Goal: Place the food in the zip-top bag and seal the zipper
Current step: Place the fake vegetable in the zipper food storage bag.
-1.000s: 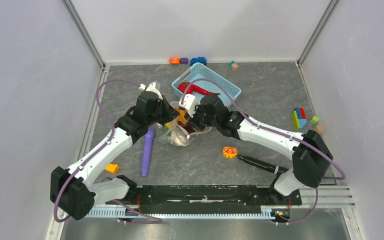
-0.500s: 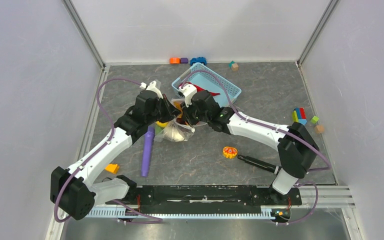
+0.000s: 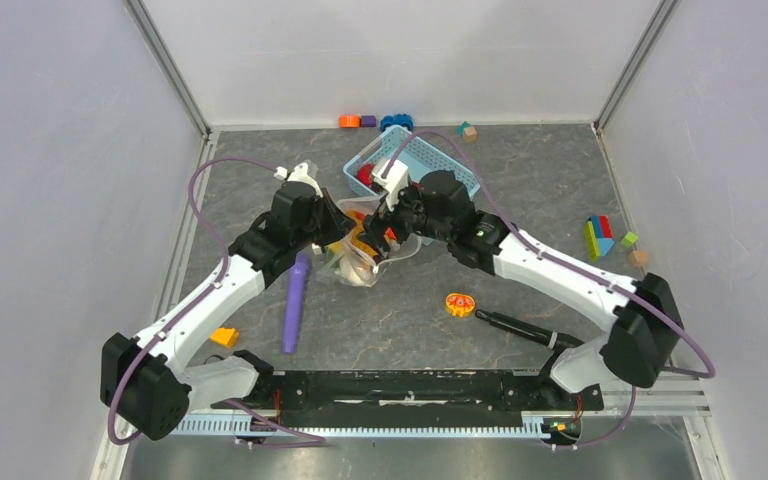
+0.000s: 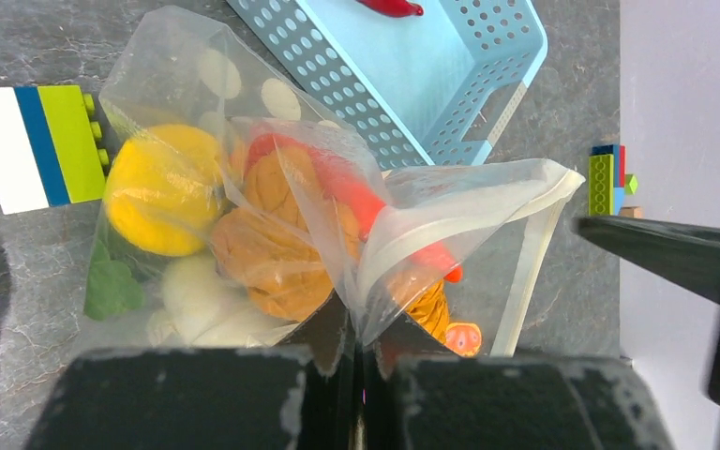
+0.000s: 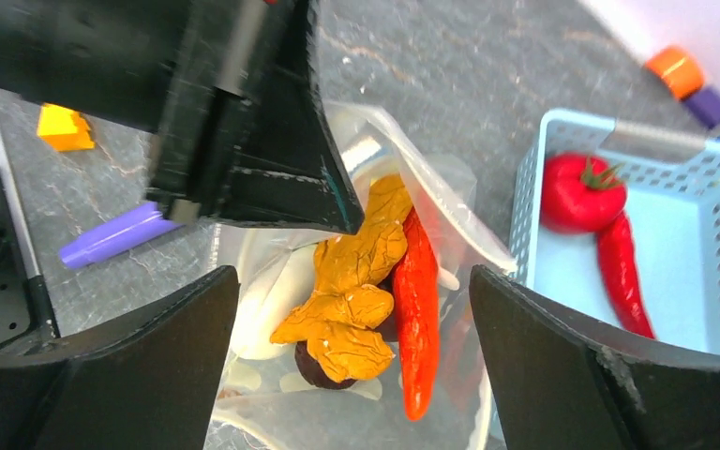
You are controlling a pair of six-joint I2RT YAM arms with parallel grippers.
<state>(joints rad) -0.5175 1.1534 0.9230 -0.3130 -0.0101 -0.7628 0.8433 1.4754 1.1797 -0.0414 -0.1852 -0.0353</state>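
Pinching the zip-top bag (image 4: 183,70) is left gripper (image 4: 356,367), right gripper (image 5: 353,286) agape (left wrist misses tomato (image 5: 581,192))

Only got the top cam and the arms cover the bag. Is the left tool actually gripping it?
Observer: Yes. The left wrist view shows the left tool shut on a fold of the zip-top bag.
Operator: And the other one, carrying anything?
Observer: No. In its wrist view the right tool is open and empty over the bag's mouth. A red chili lies inside the bag below it.
Operator: Any food not bagged?
Observer: A red tomato and a second red chili lie in the light-blue basket.
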